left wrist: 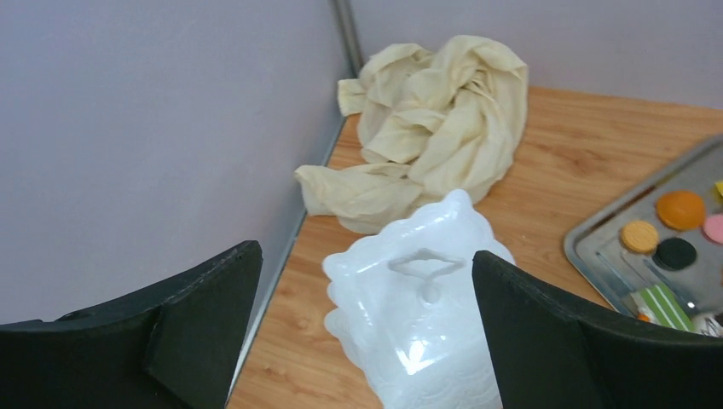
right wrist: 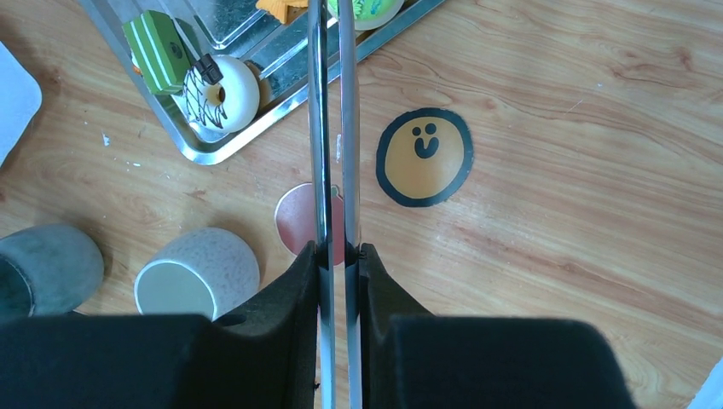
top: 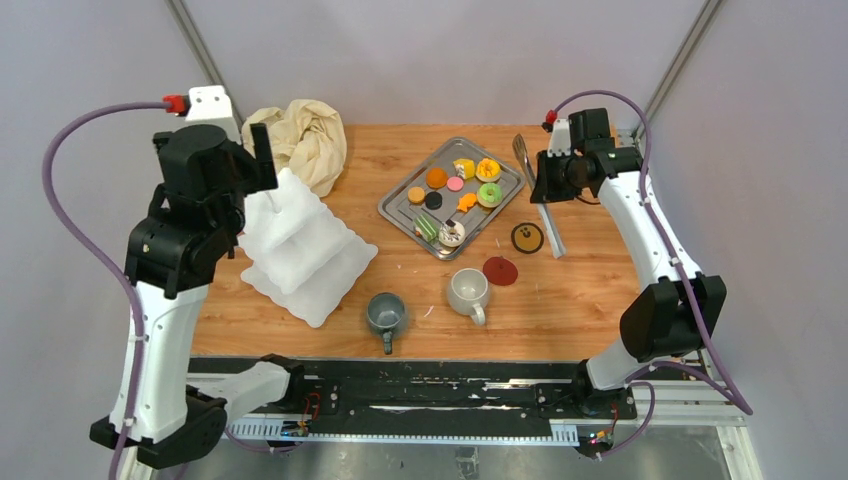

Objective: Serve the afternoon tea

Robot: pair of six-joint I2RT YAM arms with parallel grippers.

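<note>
The left gripper [left wrist: 365,260] is spread wide and empty, with the white three-tier stand [left wrist: 418,332] just below, between its fingers. The right gripper [right wrist: 338,256] is clamped on steel tongs [right wrist: 317,128]. Pastries [right wrist: 223,89] on the steel tray [right wrist: 205,153] lie ahead-left of it, and the white mug [right wrist: 196,273] is near its left finger.

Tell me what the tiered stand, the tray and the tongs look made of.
Stand: glossy white with moulded relief edges, glazed ceramic or plastic; cannot tell which. Tray: metal, likely steel, silvery and reflective. Tongs: thin mirror-bright metal strips, likely steel too.
</note>
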